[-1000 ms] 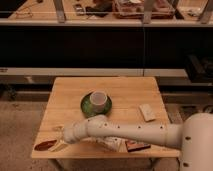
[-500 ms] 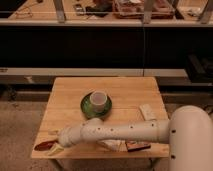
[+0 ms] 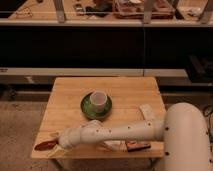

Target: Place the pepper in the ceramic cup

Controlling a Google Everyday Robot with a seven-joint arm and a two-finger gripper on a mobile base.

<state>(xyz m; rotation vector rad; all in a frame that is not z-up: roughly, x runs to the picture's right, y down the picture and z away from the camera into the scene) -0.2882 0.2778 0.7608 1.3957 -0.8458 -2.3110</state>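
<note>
Lying on the front-left corner of the surface point(image 3: 70, 97), the pepper point(image 3: 44, 146) is outside the ceramic cup point(image 3: 98, 100).

The ceramic cup stands upright in the middle of a dark green plate point(image 3: 86, 108) near the centre of the surface, well apart from the pepper. The tool point(image 3: 54, 143) sits low at that front-left corner, at the end of the white arm point(image 3: 120, 132), with its fingers spread to either side of the pepper's near end. Whether they touch it cannot be told. A brown box point(image 3: 137, 146) lies at the front edge, beneath the arm.

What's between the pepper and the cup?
In the camera view: the pincer right beside the pepper, then bare table, then the green plate under the cup.
</note>
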